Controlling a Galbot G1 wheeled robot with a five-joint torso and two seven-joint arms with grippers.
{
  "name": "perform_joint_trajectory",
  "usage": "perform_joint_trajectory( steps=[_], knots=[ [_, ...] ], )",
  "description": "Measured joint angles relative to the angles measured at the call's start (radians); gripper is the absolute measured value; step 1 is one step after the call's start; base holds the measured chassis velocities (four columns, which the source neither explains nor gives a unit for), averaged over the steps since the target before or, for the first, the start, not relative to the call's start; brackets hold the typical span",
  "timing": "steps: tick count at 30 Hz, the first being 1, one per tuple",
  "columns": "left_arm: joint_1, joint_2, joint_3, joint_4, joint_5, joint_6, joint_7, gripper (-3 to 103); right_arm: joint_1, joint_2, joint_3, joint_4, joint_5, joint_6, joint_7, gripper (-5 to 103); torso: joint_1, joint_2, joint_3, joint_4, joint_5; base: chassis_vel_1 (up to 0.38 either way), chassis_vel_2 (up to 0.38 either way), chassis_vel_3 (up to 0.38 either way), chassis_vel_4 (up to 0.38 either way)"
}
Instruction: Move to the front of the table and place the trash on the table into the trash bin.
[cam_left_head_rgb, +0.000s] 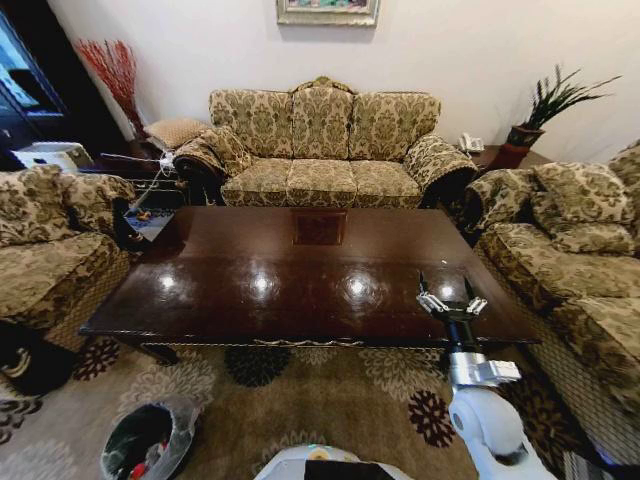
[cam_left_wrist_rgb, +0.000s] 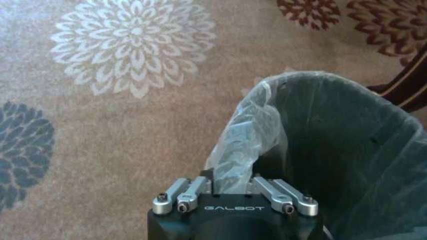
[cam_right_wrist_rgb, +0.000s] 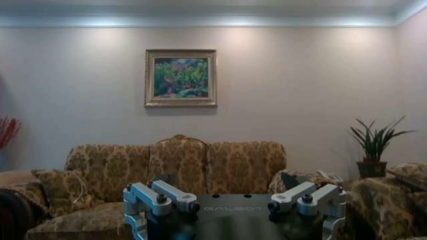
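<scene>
The trash bin (cam_left_head_rgb: 150, 440) stands on the patterned carpet (cam_left_head_rgb: 330, 395) off the near left corner of the tabletop (cam_left_head_rgb: 300, 280), and small scraps of trash (cam_left_head_rgb: 138, 468) lie in its bottom. Its whitish liner (cam_left_wrist_rgb: 243, 140) bunches right in front of the left jaws (cam_left_wrist_rgb: 235, 196), which hang just above the rim; they stand only slightly apart. The right jaws (cam_left_head_rgb: 451, 302) hover spread wide and empty over the near right edge of the tabletop, facing the sofa (cam_left_head_rgb: 322, 150).
</scene>
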Motion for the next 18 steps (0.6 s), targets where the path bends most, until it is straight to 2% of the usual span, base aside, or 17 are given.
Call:
perform_joint_trajectory(
  steps=[2,5,6,8,9,11,14,15,18],
  knots=[
    [0.009,-0.001,-0.006,-0.010,0.000,0.004,0.011,26,0.001,-0.002,0.003,-0.004,0.008,0.002,-0.001,100,0.000,0.000,0.000,-0.0002,-0.0005,0.000,0.000,0.000,0.000],
    [0.046,-0.008,-0.027,-0.049,-0.003,0.028,0.048,42,0.004,-0.008,0.012,-0.021,0.028,0.012,-0.003,100,0.000,0.000,0.000,-0.0003,0.0001,0.000,0.000,0.000,0.000],
    [0.046,-0.008,-0.027,-0.049,-0.003,0.028,0.048,42,0.004,-0.008,0.012,-0.021,0.028,0.012,-0.003,100,0.000,0.000,0.000,-0.0003,0.0001,0.000,0.000,0.000,0.000],
    [0.084,-0.018,-0.049,-0.087,-0.008,0.050,0.076,53,0.008,-0.011,0.013,-0.038,0.042,0.022,-0.007,100,0.000,0.000,0.000,-0.0001,0.0002,0.000,0.000,0.000,0.000],
    [0.097,-0.022,-0.056,-0.098,-0.008,0.053,0.082,58,0.009,-0.011,0.012,-0.045,0.046,0.027,-0.009,100,0.000,0.000,0.000,-0.0002,0.0002,0.000,0.000,0.000,0.000],
    [0.104,-0.025,-0.060,-0.105,-0.008,0.056,0.085,58,0.011,-0.011,0.010,-0.049,0.048,0.031,-0.011,100,0.000,0.000,0.000,-0.0003,0.0001,0.000,0.000,0.000,0.000],
    [0.145,-0.045,-0.080,-0.140,-0.007,0.059,0.102,75,0.018,-0.009,0.003,-0.076,0.059,0.051,-0.018,100,0.000,0.000,0.000,-0.0001,-0.0001,0.000,0.000,0.000,0.000],
    [0.145,-0.045,-0.080,-0.140,-0.007,0.059,0.102,75,0.018,-0.009,0.003,-0.076,0.059,0.051,-0.018,100,0.000,0.000,0.000,-0.0001,-0.0001,0.000,0.000,0.000,0.000],
    [0.189,-0.069,-0.095,-0.190,-0.007,0.062,0.128,90,0.020,-0.010,-0.001,-0.106,0.072,0.077,-0.025,100,0.000,0.000,0.000,-0.0002,-0.0001,0.000,0.000,0.000,0.000]
  ],
)
